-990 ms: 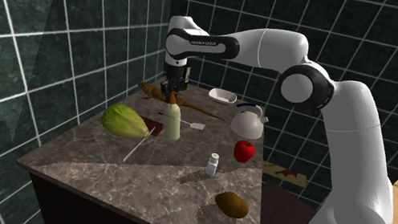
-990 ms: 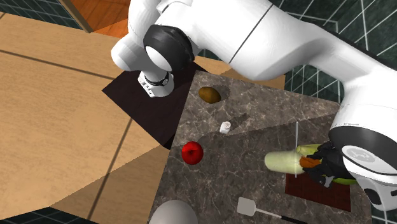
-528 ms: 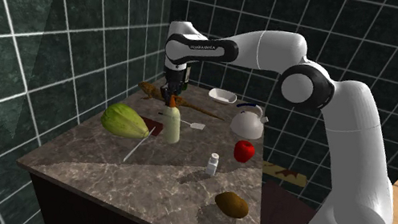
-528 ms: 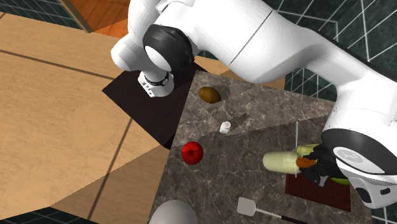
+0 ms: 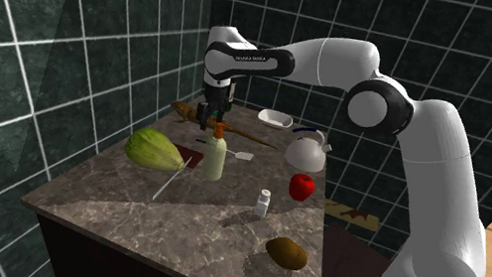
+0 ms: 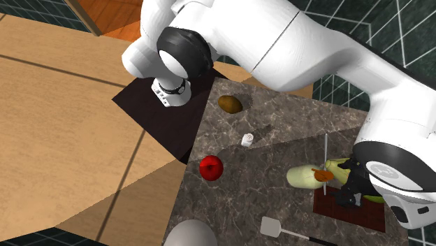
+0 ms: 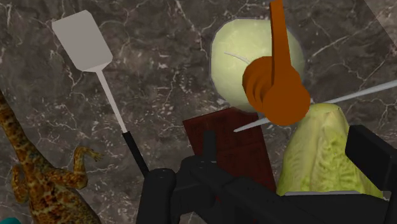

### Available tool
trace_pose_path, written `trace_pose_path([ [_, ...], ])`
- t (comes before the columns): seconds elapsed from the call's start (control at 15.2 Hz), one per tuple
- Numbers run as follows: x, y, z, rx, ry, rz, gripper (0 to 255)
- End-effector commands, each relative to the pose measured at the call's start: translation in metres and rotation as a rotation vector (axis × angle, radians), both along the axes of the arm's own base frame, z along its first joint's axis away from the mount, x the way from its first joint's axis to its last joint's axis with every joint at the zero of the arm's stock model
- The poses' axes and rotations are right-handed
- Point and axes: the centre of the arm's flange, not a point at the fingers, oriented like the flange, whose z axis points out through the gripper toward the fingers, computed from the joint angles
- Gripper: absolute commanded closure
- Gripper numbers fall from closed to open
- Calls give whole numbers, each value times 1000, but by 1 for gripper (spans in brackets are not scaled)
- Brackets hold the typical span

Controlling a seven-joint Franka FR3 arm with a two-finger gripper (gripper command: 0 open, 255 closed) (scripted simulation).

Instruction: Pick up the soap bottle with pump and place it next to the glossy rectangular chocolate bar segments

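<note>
Tool (image 5: pixel 207 117) off soap bottle (image 5: pixel 215 156) (pump exposed), pulled back.

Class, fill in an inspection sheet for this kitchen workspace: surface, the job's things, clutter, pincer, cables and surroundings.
Surface: dark veined marble counter, level.
Job's things: soap bottle with pale body and orange pump, upright beside the dark red-brown chocolate bar; contact between them cannot be told.
Clutter: green vegetable by the chocolate bar, thin rod, spatula, lizard figure, kettle, apple, shaker, brown oval item, white dish.
Pincer: open, close by the pump, clasping nothing.
Cables: nothing seen.
Surroundings: dark green tiled walls, wooden floor.
</note>
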Motion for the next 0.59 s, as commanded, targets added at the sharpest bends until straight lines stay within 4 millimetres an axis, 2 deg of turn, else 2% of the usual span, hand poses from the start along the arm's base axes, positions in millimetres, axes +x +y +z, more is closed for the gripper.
trace_pose_path([
  [0.0, 0, 0, 0, 0, 0, 0, 0],
  [0.26, 0, 1, 50, 0, 0, 0, 0],
  [0.53, 0, 1, 50, 0, 0, 0, 0],
])
